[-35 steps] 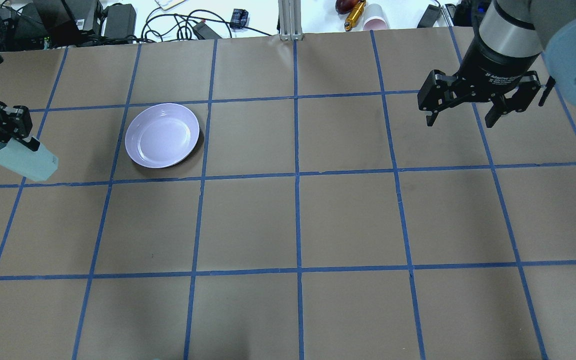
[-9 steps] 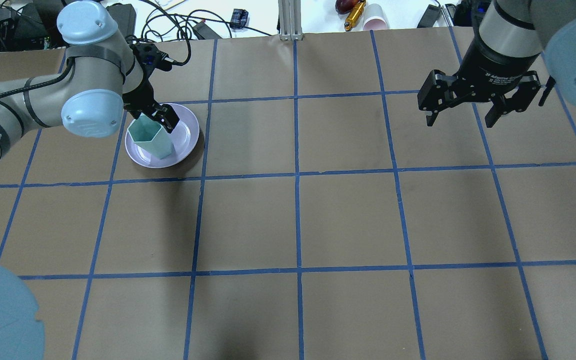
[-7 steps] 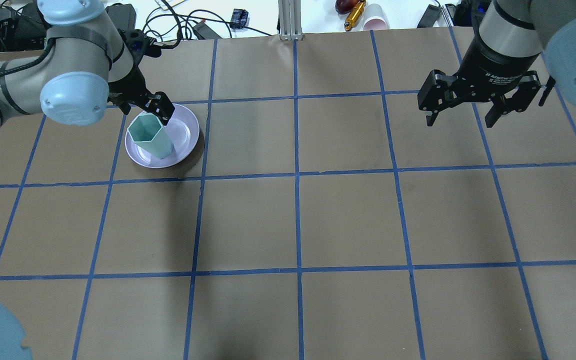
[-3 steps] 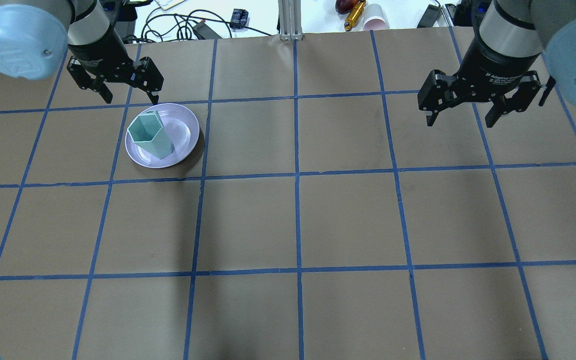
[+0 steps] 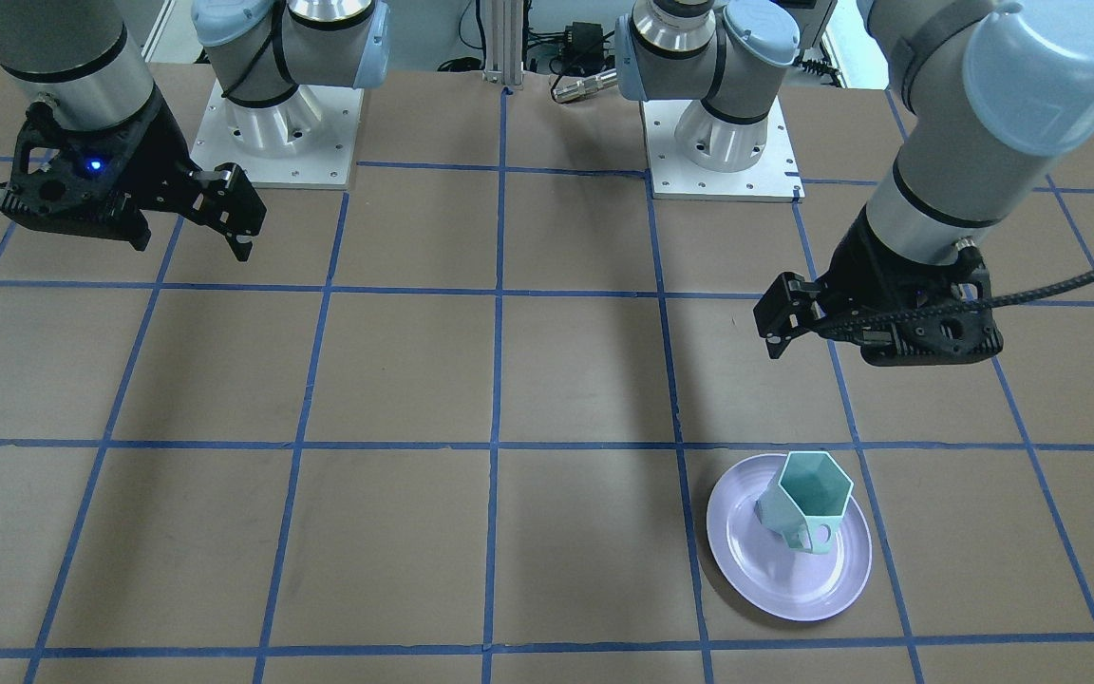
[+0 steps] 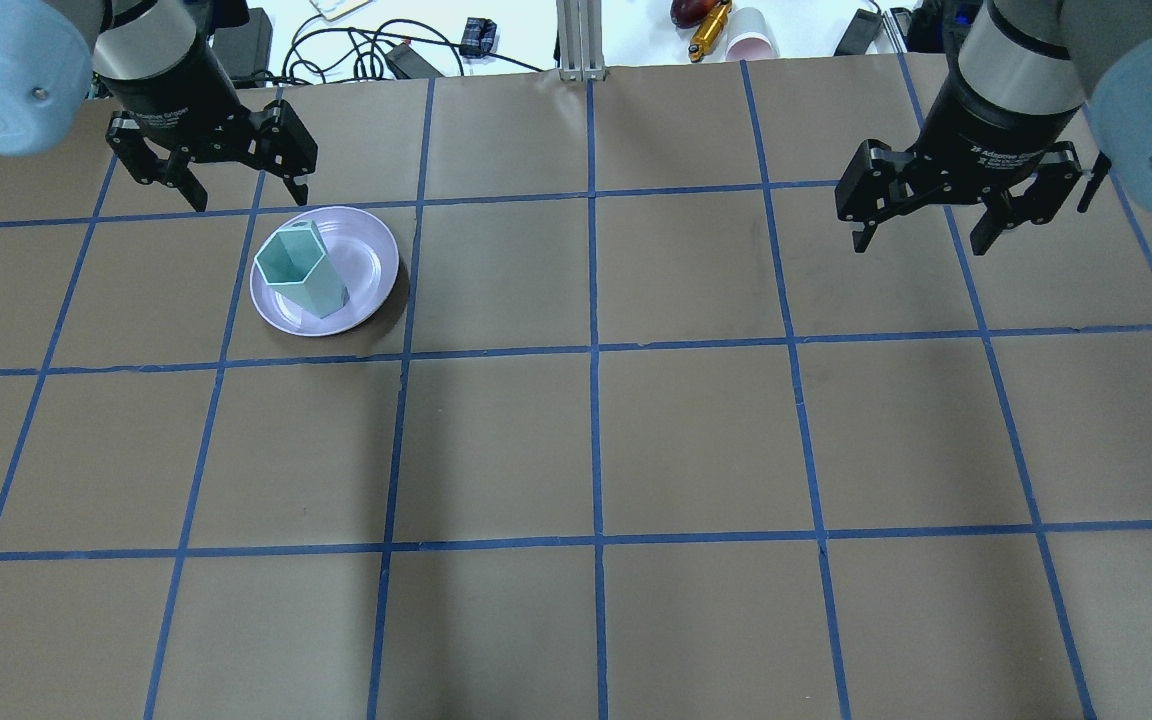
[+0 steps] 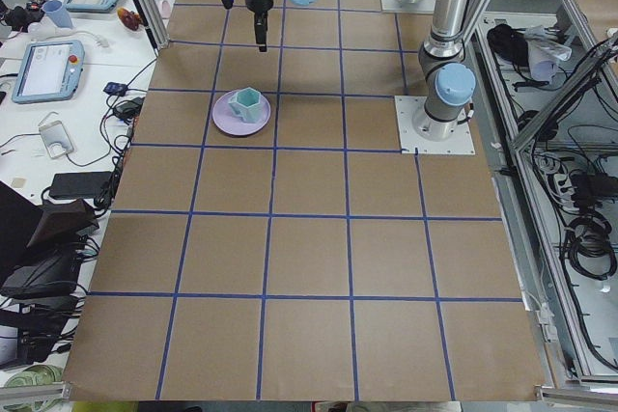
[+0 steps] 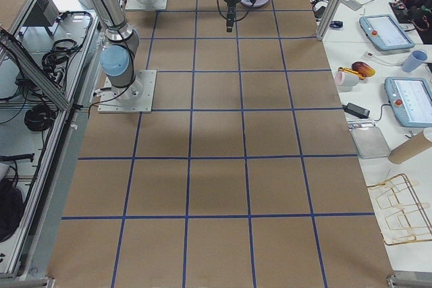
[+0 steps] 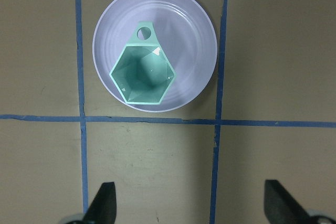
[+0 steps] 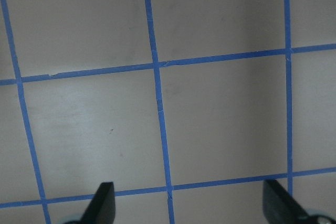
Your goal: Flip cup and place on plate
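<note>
The cup (image 6: 301,272) was found standing upright, mouth up, on the plate (image 6: 373,262). It was set off-centre toward the robot's left, with its handle turned away from the robot. A few seconds before, it had been held tilted in the left pincer, well to the left of an empty plate. About a second before, it had been lowered onto the plate with the fingers closed on its wall. By this moment it had been let go. The left pincer (image 6: 250,198) was seen spread wide, holding nothing, and lifted clear of the plate. In its wrist view the fingers (image 9: 105,203) were shown well apart from the cup, and nothing was touching it. The flip and the placing were therefore judged done, with only the arm's retreat left. Farther right, over bare surface (image 6: 596,440), the right pincer (image 6: 921,245) had not been moved and was likewise spread wide and empty.
</note>
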`<state>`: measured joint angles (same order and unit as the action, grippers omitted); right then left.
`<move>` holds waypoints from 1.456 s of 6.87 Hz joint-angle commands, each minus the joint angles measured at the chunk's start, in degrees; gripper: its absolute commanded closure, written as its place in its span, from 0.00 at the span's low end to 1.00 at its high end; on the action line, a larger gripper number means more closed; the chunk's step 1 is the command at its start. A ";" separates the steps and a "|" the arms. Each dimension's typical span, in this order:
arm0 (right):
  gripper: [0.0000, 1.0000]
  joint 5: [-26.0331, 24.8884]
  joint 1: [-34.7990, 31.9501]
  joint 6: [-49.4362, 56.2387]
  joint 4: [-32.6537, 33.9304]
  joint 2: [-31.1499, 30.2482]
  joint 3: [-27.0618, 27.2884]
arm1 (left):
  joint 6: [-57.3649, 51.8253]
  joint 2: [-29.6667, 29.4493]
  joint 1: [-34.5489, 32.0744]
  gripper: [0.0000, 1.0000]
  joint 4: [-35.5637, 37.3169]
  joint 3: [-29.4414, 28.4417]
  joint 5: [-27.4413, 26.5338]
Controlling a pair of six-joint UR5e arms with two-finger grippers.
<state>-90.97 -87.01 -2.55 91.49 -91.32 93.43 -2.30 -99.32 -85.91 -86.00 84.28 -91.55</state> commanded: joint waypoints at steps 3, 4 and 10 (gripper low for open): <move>0.00 0.00 0.00 0.00 0.00 0.00 0.00 | -0.86 2.54 -1.19 0.00 -1.44 1.67 1.64; 0.00 0.00 0.00 0.00 0.00 0.00 0.00 | -0.86 2.55 -1.01 0.00 -2.41 1.68 1.99; 0.00 0.00 0.00 0.00 0.00 0.00 0.00 | -0.78 2.99 -1.01 0.00 -3.38 1.68 1.47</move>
<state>-90.97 -87.01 -2.55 91.50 -91.32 93.43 -3.08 -96.35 -86.93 -89.36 85.96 -90.02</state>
